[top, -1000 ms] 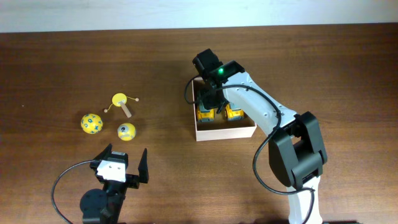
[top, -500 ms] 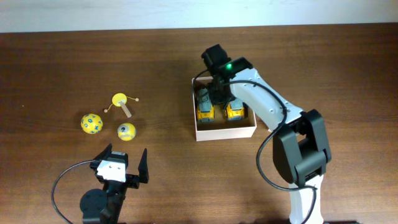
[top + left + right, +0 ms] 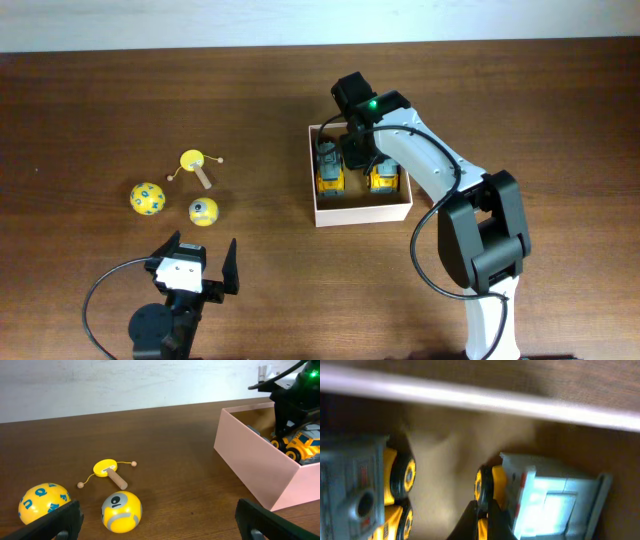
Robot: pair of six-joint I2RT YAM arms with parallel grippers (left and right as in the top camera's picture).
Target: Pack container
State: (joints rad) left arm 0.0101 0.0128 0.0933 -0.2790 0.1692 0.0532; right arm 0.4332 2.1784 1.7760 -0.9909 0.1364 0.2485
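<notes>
I see the container (image 3: 362,212) right of the middle of the counter (image 3: 540,90). Two toy trucks sit in it side by side, the left truck (image 3: 330,172) and the right truck (image 3: 383,178), with a gap between them. My right pincer (image 3: 355,152) hangs over that gap. Well off to the left lie the left ball (image 3: 146,197) and the right ball (image 3: 203,211), near each other. A little drum toy (image 3: 192,160) lies just behind them. My left pincer (image 3: 201,255) is in front of the balls.

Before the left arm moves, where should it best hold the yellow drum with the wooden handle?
Probably grip the drum by its wooden handle, jaws across it, coming down from above. The drum lies flat, the handle sticks out bare, and the bead strings spread off the disc's sides.
</notes>
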